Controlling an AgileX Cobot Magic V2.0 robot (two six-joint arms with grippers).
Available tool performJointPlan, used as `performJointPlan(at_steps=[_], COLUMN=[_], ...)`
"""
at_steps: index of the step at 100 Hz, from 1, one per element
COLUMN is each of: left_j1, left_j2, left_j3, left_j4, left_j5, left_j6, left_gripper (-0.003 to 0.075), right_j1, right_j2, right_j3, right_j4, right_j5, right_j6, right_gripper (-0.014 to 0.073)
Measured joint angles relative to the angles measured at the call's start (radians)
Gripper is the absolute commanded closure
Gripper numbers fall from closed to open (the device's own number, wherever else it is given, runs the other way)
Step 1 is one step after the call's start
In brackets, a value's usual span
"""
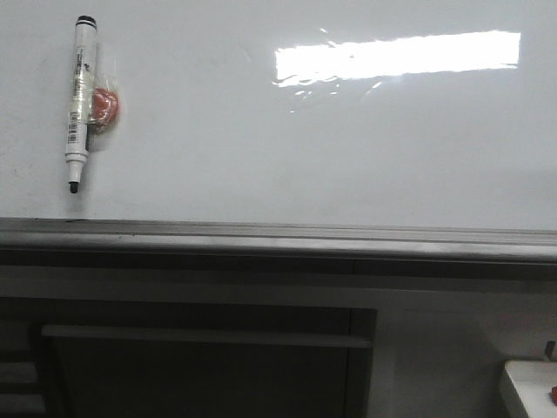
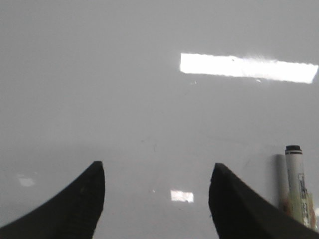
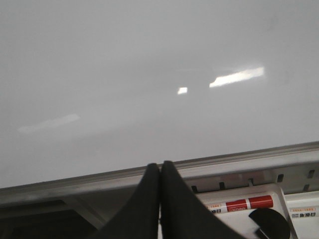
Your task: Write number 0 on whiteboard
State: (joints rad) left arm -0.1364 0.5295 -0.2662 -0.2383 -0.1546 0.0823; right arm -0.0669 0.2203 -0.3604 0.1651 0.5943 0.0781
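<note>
The whiteboard fills the upper front view, glossy white with a bright glare bar; no number 0 shows on it. A white marker pen with a black tip hangs upright on it at the far left, clipped to a reddish holder. The same pen appears beside my left gripper, which is open and faces bare board. My right gripper is shut with nothing in it, pointing at the board's grey ledge. Neither gripper shows in the front view.
The grey metal ledge runs along the board's lower edge, with a dark cabinet front below it. A white tray sits at the lower right. A red-and-white marker and a black round cap lie under the right gripper.
</note>
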Motion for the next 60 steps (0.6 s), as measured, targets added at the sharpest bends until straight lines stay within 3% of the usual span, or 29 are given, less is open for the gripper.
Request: performJointPlan(at_steps=[19,34,60], left_j1=[-0.214,-0.387,-0.539], left_j2=[0.156,0.306,0.576], left_j3=[0.001,0.001,0.001], left_j4=[0.036,0.031,-0.041], left_j5=[-0.043,-0.161,-0.404], left_j6=[0.000,0.000,0.000], left_gripper=[0.0297,0.0302,0.0303], right_j1=[0.004,0.004,0.004], right_j2=[0.000,0.000,0.000], right_j3=[0.016,0.016,0.016], right_j4=[0.000,0.000,0.000], right_j5=[-0.027,-0.030,-0.034], right_j6=[-0.009,-0.011,-0.015], right_gripper=[0.0645,0.0645,0.0645])
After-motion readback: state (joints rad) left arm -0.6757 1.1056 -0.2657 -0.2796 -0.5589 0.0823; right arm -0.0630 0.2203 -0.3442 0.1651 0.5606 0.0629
